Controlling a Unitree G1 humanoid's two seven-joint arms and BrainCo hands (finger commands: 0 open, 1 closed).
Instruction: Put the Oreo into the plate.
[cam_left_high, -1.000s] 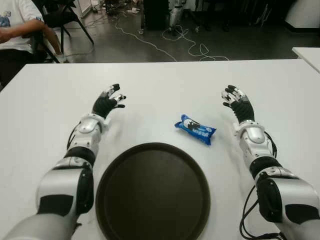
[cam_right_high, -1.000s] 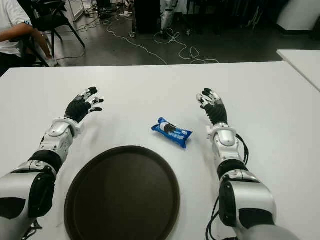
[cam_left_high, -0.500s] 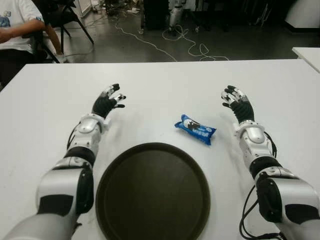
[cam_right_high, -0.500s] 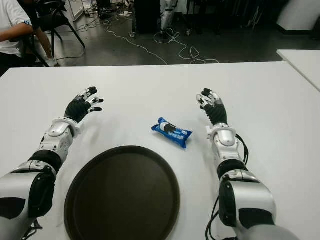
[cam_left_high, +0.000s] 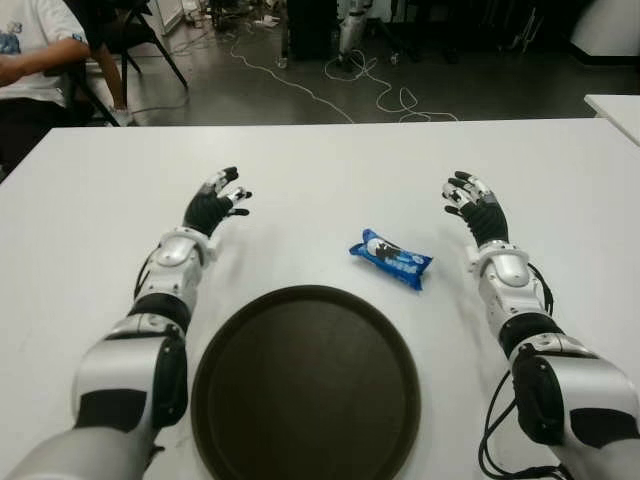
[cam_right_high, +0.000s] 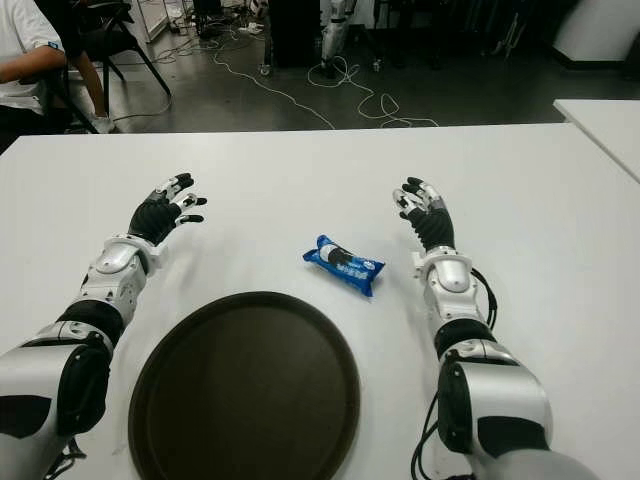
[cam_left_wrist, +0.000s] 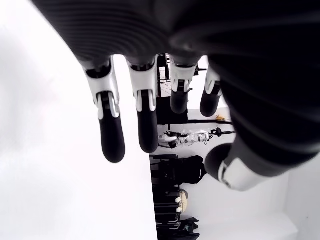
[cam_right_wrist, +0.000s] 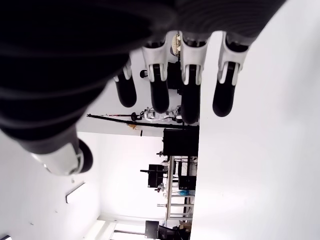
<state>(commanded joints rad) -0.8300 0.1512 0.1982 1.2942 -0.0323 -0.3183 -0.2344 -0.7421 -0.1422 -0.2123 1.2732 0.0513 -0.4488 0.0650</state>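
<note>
Oreo (cam_left_high: 391, 258): blue packet, flat on table | plate (cam_left_high: 305, 385): dark, round, empty

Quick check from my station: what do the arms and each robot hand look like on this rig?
Both arms are silver-grey shells with black joints. The left robot hand and right robot hand are black with silver-white finger segments and dark rounded tips. Black cables loop beside the right forearm.

Both arms reach forward, well apart from each other. The left hand (cam_left_high: 213, 207) has its fingers (cam_left_wrist: 111, 135) spread and holds nothing. The right hand (cam_left_high: 475, 207) is the same, fingers (cam_right_wrist: 223, 97) relaxed and empty.
</note>
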